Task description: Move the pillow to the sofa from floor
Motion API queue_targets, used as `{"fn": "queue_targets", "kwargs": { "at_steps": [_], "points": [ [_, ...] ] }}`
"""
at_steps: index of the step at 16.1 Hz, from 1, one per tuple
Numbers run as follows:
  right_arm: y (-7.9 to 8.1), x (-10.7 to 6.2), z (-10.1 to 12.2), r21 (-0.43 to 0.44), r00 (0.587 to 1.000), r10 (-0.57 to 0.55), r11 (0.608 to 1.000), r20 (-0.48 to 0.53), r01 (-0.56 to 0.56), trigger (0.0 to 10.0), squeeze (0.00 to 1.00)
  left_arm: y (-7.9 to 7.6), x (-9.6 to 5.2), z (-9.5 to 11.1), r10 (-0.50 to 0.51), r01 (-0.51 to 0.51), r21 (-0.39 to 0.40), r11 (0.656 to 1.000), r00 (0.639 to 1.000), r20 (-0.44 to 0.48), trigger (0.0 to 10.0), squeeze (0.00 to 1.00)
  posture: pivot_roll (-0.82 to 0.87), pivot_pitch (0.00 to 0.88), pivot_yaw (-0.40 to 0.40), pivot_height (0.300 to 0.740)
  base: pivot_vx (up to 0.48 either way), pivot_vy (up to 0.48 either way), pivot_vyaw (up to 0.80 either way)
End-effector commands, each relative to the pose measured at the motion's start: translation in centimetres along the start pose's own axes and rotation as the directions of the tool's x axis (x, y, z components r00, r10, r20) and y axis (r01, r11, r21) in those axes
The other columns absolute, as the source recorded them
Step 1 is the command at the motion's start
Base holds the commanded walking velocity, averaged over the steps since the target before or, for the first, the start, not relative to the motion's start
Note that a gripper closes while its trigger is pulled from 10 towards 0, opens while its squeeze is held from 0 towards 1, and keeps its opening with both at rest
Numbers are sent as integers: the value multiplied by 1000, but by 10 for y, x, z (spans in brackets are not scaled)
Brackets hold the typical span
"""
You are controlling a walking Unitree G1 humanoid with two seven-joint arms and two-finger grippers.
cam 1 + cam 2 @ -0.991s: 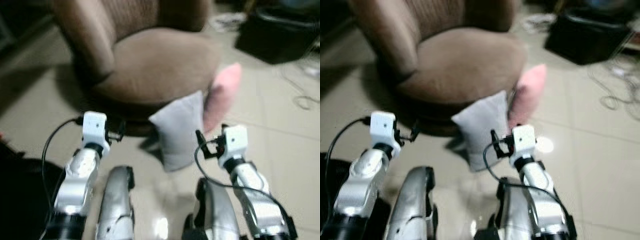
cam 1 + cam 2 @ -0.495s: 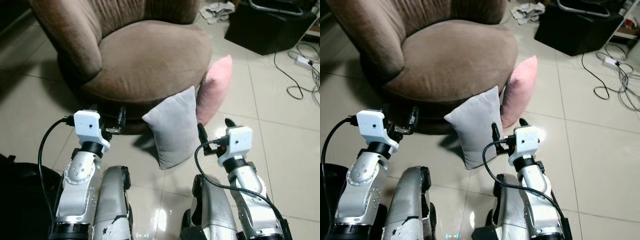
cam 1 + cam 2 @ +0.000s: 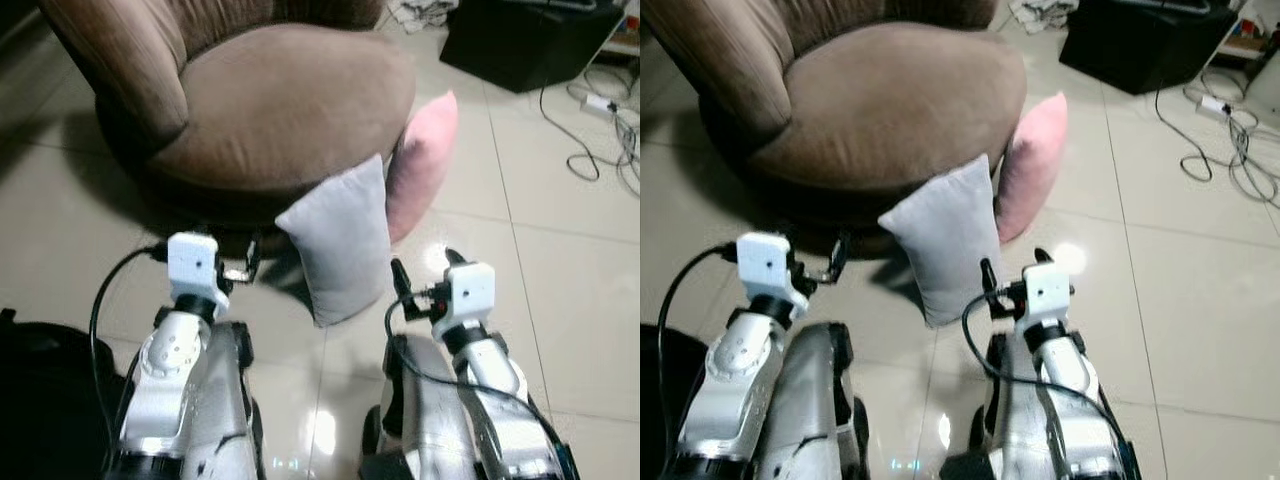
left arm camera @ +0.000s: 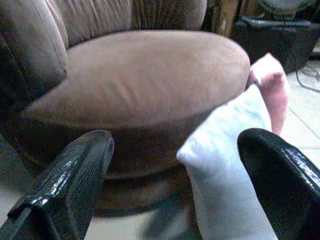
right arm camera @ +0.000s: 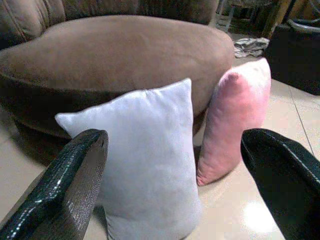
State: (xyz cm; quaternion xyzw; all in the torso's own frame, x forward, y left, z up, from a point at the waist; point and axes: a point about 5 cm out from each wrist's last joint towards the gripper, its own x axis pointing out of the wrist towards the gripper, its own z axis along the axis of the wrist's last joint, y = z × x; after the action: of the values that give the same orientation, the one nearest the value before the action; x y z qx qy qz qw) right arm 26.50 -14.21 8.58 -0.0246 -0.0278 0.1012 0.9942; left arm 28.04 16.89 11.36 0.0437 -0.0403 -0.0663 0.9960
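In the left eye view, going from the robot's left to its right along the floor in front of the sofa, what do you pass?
Left gripper → grey pillow → pink pillow → right gripper → dark cables on the tiled floor.

the sofa [image 3: 270,110] wears a brown, matt, soft-napped cloth with faint ribbing on its back. the grey pillow [image 3: 340,240] is a smooth, matt woven cloth; the pink pillow [image 3: 425,160] beside it looks slightly fuzzy, like velour. the floor [image 3: 560,290] is glossy pale tile with thin grout lines, throwing back bright spots of light. the arms are brushed silver metal with white matt plastic wrist blocks. the left claw [image 4: 175,190] and the right claw [image 5: 170,185] have black fingers [image 5: 65,190] with a finely pebbled, half-glossy surface. black cables [image 3: 590,140] look rubbery.
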Motion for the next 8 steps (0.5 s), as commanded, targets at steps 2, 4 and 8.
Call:
{"fn": "queue_targets", "kwargs": {
  "at_steps": [2, 4, 8],
  "points": [
    [-3, -4, -6, -16, 1000, -10, 1000, -26, 9, 10000, 0, -2, -2, -8, -14, 14, 16, 1000, 999, -43, 10000, 0, 121, 219, -73, 444, 0, 0, 0],
    [-1, -3, -8, 8, 999, -4, 1000, -38, 4, 10000, 0, -4, -1, -11, -35, 37, 27, 999, 997, -65, 10000, 0, 119, 218, -70, 425, 0, 0, 0],
    [1, -5, -7, -38, 1000, 8, 999, -10, -9, 10000, 0, -2, -4, -15, -35, 38, 44, 998, 997, -68, 10000, 0, 117, 214, -64, 420, 0, 0, 0]
  ]
}}
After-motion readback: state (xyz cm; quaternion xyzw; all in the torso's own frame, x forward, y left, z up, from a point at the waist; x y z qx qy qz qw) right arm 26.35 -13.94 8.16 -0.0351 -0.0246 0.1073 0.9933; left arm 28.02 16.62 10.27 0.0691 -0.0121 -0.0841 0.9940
